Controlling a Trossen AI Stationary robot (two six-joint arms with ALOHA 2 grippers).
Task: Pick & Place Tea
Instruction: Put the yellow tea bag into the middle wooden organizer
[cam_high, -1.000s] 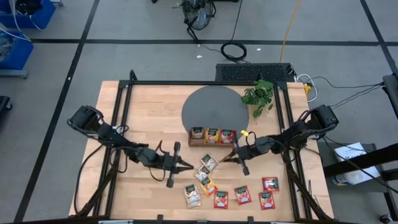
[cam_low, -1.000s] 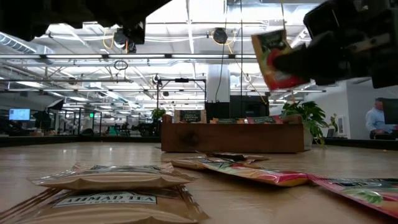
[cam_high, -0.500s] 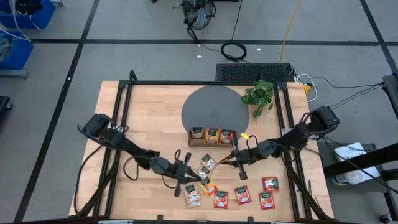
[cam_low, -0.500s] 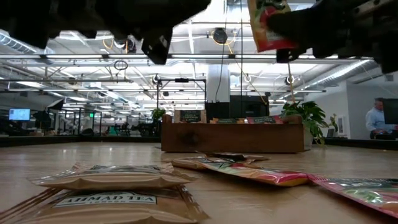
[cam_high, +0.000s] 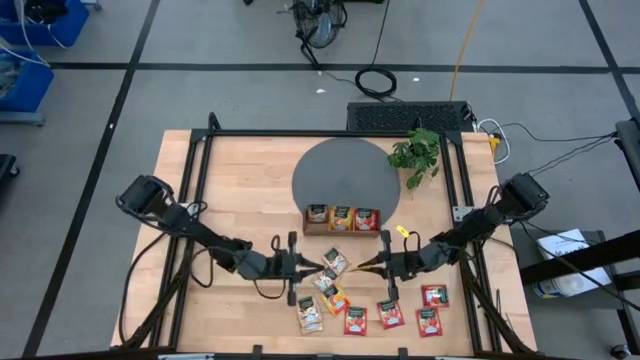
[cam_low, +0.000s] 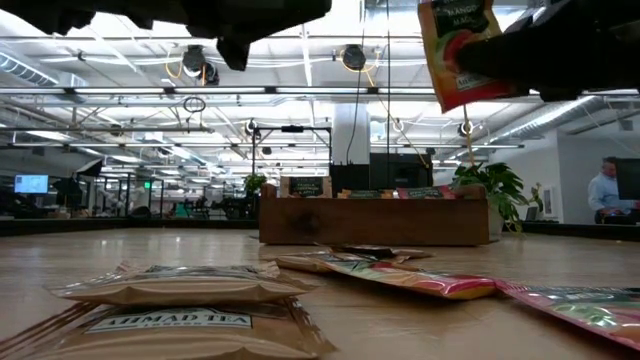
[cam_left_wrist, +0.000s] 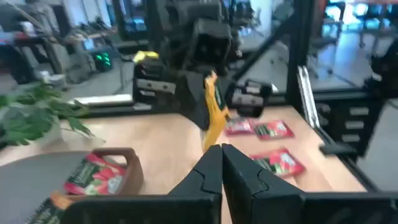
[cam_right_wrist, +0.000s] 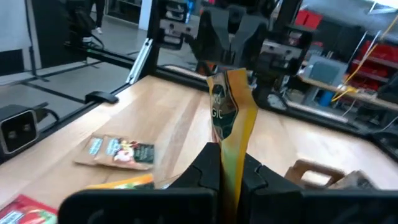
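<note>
My right gripper (cam_high: 366, 267) hangs above the middle of the table, shut on an orange-yellow tea sachet (cam_right_wrist: 231, 106) that is raised well over the wood (cam_low: 455, 50). Facing it from the left, my left gripper (cam_high: 320, 268) is shut with nothing between its fingers (cam_left_wrist: 221, 163), a short way from the sachet. The wooden tray (cam_high: 340, 229) behind them holds three upright sachets. Several more sachets lie flat on the table, such as a beige one (cam_high: 310, 315) and a red one (cam_high: 390, 313). My right gripper pinches the sachet between its two fingers by one edge (cam_right_wrist: 227, 152). The fingers come in level from the table's right side. The sachet stands nearly upright, edge-on to the wrist camera, lifted clear of the table.
A dark round mat (cam_high: 345, 170) and a small green plant (cam_high: 415, 152) lie at the far side. Black frame rails (cam_high: 200, 190) run along both table sides. Loose sachets cover the near middle (cam_high: 428, 320). A person (cam_low: 605, 190) sits in the room beyond.
My right gripper has swung toward the near edge and risen a little, rolling so the sachet went from tilted to nearly upright. My left gripper has moved toward the right, closer to the held sachet, staying shut.
</note>
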